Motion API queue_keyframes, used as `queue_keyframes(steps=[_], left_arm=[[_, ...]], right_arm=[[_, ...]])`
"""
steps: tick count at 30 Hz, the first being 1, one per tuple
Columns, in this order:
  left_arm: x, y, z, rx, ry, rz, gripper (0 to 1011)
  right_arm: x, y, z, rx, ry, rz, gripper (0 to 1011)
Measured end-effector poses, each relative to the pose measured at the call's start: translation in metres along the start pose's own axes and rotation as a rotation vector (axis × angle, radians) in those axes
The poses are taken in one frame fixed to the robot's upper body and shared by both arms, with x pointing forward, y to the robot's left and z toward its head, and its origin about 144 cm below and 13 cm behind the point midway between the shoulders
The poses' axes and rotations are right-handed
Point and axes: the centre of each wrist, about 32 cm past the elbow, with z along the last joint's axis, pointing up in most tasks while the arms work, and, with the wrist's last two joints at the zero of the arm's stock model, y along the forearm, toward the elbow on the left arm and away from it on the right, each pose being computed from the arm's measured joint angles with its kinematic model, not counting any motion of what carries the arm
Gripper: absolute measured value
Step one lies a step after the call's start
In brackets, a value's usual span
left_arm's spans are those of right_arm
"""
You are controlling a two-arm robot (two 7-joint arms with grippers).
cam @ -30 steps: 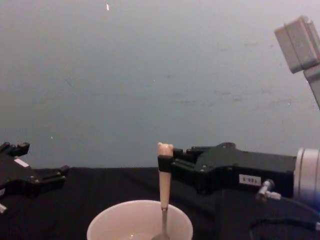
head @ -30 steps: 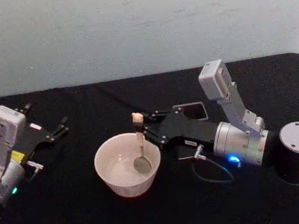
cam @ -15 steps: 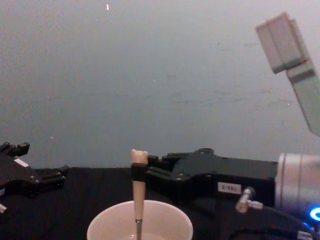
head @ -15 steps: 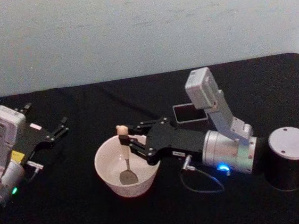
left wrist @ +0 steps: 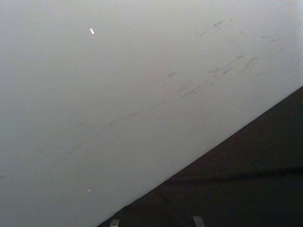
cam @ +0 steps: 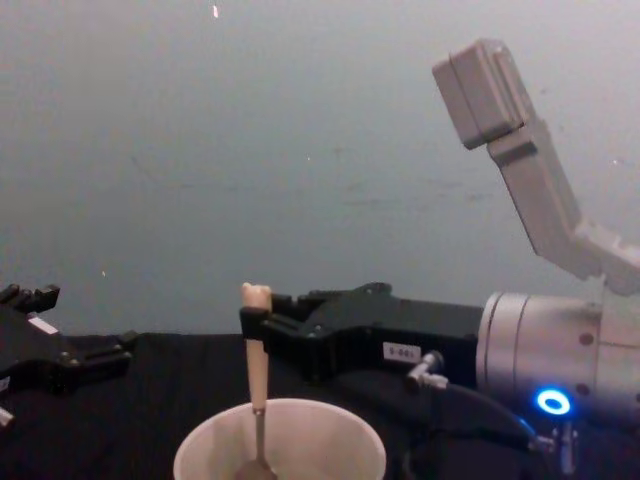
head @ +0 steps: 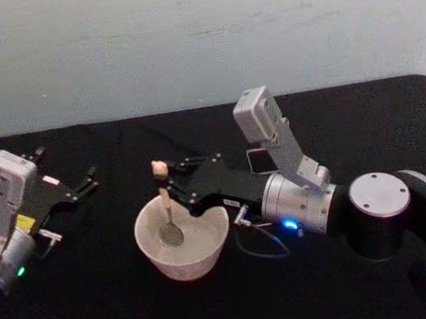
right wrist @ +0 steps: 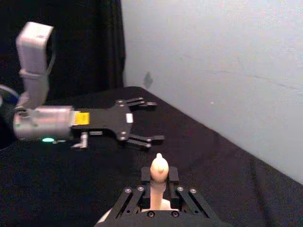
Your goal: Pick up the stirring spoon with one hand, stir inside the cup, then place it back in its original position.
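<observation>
**Right gripper [head: 165,186] holding stirring spoon [head: 166,208] inside cup [head: 184,266]**

Right arm: it reaches in from the right across the black table [head: 99,308], its claw level and pointing left above the cup. The fingers are narrowed onto the spoon's beige handle, gripping just below the small bear head.

Stirring spoon: it stands close to upright. The thin neck runs down past the rim and the steel bowl sits low in the left half of the cup. Whether the bowl touches the bottom cannot be told.

Cup: cream-white, upright on the table near the middle.

Dark square holder [head: 257,161]: on the table behind the right arm, partly hidden by it and apart from the cup.

Left gripper [right wrist: 149,121]: rests at the left side of the table, well away from the cup, with fingers spread wide and holding nothing.
</observation>
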Motion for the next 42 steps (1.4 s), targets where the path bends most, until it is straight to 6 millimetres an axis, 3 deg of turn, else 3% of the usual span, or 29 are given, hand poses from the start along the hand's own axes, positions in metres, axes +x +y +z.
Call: queue_keyframes(steps=[17,30,42], left_arm=[[0.0,0.0,0.0,0.0,0.0,0.0,1001],[0.0,0.0,0.0,0.0,0.0,0.0,1001],[0.0,0.0,0.0,0.0,0.0,0.0,1001]], right_arm=[[0.016,-0.017,-0.003,-0.016,-0.018,-0.056,211],[0.007,-0.047,-0.003,-0.025,0.005,0.0,210],[-0.008,-0.049,0.0,-0.015,0.017,0.065,210]])
